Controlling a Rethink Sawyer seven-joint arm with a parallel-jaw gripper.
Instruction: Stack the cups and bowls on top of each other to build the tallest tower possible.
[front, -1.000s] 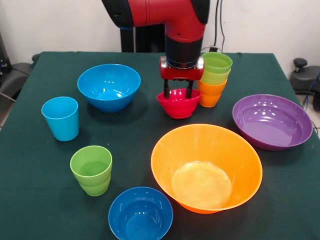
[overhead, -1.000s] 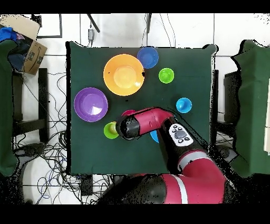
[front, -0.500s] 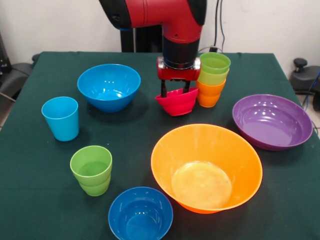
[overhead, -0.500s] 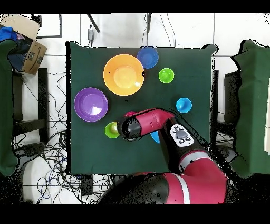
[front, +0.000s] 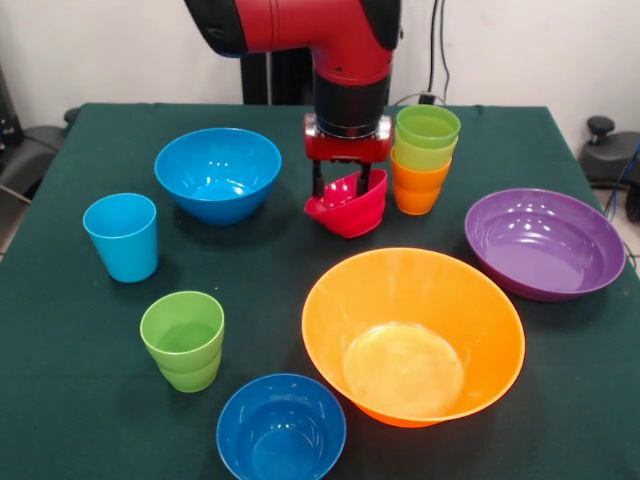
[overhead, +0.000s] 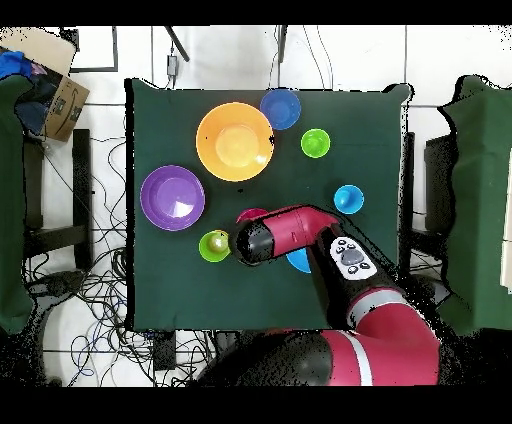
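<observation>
Small red bowl (front: 347, 205), tilted, is at the fingers of the open gripper (front: 345, 185), while the tower (front: 424, 160), green cup uppermost, is placed just beside it, toward picture-right and slightly farther back.

1. The front view looks from across the bench (front: 60, 400) toward the robot and slightly downward, close in: the arm enters from the top edge and the bench's near edge is cropped.
2. The overhead view looks straight down from high up, taking in the whole bench (overhead: 160, 290) and surrounding floor, robot base at the bottom.
3. Both views share the bench top and the arm above it.
</observation>
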